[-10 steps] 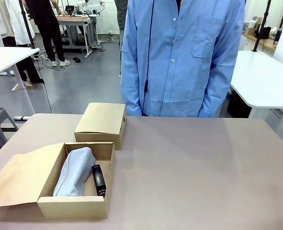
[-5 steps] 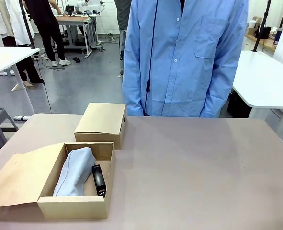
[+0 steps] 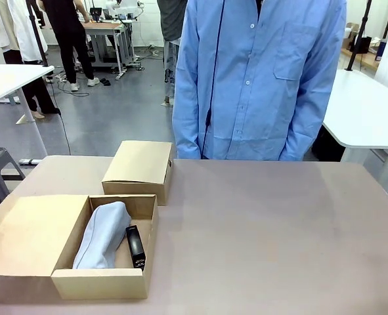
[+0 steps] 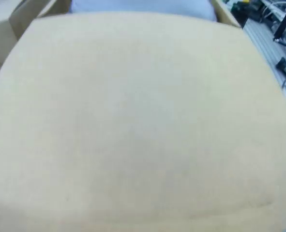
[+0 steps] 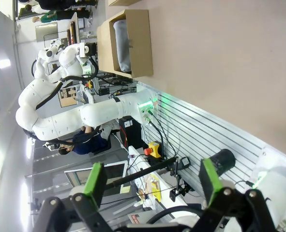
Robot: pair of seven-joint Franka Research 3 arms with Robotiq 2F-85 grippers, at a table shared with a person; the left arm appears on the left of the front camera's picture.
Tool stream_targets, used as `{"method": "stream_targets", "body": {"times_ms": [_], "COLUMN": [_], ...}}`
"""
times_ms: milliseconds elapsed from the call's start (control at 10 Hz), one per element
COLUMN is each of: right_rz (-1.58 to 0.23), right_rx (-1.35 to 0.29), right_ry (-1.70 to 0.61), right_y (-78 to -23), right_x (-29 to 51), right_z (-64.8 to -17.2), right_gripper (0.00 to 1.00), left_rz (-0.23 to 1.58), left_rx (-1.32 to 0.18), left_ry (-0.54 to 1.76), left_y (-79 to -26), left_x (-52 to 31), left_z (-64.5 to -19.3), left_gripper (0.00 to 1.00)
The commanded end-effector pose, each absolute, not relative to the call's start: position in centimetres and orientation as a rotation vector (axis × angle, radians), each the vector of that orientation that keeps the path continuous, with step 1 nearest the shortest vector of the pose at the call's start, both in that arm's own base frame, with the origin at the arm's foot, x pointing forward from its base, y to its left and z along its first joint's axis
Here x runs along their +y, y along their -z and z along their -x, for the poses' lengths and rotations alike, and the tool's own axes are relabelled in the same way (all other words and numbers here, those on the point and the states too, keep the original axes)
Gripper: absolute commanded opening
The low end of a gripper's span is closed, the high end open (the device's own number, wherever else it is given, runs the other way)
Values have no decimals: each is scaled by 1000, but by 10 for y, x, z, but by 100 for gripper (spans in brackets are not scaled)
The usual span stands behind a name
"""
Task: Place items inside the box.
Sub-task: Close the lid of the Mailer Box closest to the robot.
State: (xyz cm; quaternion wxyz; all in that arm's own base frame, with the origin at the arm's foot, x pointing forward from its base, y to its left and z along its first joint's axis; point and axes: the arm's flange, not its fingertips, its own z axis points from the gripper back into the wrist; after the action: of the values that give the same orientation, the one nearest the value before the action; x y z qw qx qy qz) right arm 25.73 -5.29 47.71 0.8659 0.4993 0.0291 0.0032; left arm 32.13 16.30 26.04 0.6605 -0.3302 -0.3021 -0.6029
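An open cardboard box sits at the table's near left. Inside it, the grey pouch lies lengthwise with the black stapler along its right side. The box's flap lies folded out flat to the left, and it is close up in the left wrist view, with the pouch beyond its far edge. My right gripper hangs open off the table, holding nothing. My left arm's gripper is close to the box's flap. The utility knife, marker pen and navy pouch are out of view.
A second, closed cardboard box stands just behind the open one. A person in a blue shirt stands at the far edge, hands behind or at the sides. The table's middle and right lie bare.
The box's flap has lifted a little from a downward slant to lie flat. The green gripper tip at the picture's left edge has gone. The person has shifted slightly to the right.
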Motion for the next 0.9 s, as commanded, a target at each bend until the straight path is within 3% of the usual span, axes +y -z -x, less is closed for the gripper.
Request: {"method": "stream_targets", "body": {"times_ms": [0,500,800], "right_rz": [-1061,-1061,-1061], "right_rx": [65,65,65], "right_ry": [6,6,6], "right_y": [-483,-483,-483], "right_x": [-52,-52,-52], "right_z": [-258,-258,-258], "right_gripper": [100,100,100], "left_rz": [814,869,923], "left_rx": [-802,-1147,-1229], "left_ry": [1386,1310,1386], "left_y": [-269,-350,-406], "left_x": [164,147,90], "left_z": [-322,-302,-295], "left_gripper": [100,100,100]}}
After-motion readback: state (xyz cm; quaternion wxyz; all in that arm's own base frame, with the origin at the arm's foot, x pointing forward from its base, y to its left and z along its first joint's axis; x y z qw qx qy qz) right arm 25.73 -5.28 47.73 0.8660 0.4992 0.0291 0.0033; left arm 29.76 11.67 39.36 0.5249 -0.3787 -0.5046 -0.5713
